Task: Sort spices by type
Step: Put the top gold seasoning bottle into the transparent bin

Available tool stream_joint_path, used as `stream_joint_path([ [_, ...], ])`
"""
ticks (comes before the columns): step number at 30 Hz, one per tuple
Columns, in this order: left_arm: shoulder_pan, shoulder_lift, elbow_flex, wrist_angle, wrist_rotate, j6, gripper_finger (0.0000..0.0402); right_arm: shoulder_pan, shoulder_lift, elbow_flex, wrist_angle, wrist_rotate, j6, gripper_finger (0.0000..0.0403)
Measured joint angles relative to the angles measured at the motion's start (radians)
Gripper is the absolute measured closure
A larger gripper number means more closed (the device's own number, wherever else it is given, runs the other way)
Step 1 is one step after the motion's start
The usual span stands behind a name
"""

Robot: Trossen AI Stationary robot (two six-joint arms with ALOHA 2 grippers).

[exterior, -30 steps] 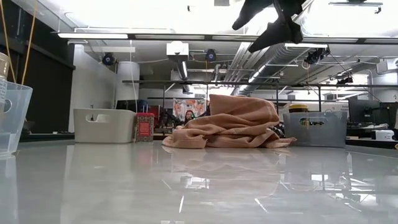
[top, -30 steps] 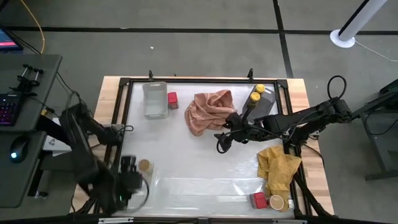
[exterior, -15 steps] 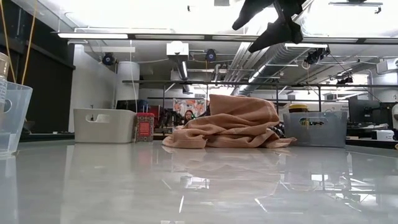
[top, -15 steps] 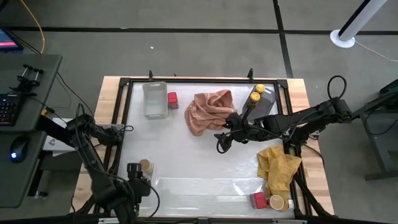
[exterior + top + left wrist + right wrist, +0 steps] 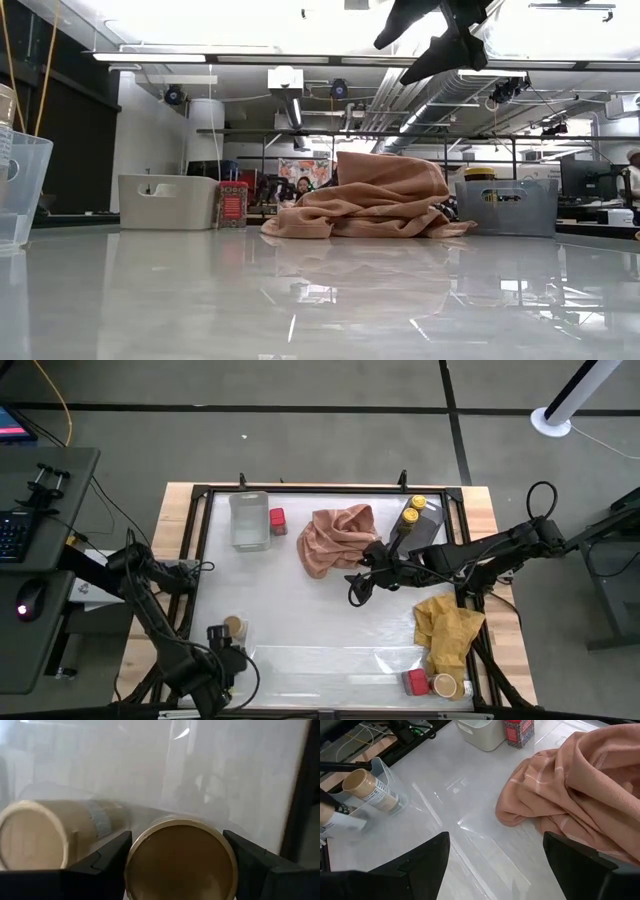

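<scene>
Holding a tan-lid jar (image 5: 180, 857) between its fingers, the left gripper (image 5: 222, 650) sits lower left in the high view, by a 2nd tan-lid jar (image 5: 47, 835) standing in the clear tray (image 5: 382, 767). Right gripper (image 5: 357, 588) hangs mid-frame w/ jaws apart, empty, next to the pink cloth (image 5: 335, 538). Red box (image 5: 277, 520) stands beside the grey tray (image 5: 248, 520) upper left; yellow-lid jars (image 5: 413, 510) upper right; another red box (image 5: 416, 681) & tan jar (image 5: 445, 685) lower right by the yellow cloth (image 5: 447, 630).

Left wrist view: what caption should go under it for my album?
Left pincer holding a tan-lidded spice jar, with another tan-lidded jar standing beside it.
</scene>
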Motion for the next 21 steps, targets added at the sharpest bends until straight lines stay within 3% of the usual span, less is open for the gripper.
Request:
stream_joint_path([
  [8,0.034,0.000,-0.015,-0.016,-0.008,-0.008,0.0103,0.000,0.000,0.000,0.000,0.000,0.000,0.0086],
  [21,0.077,-0.054,0.038,-0.050,-0.001,0.137,0.0093,0.000,0.000,0.000,0.000,0.000,0.000,0.0086],
])
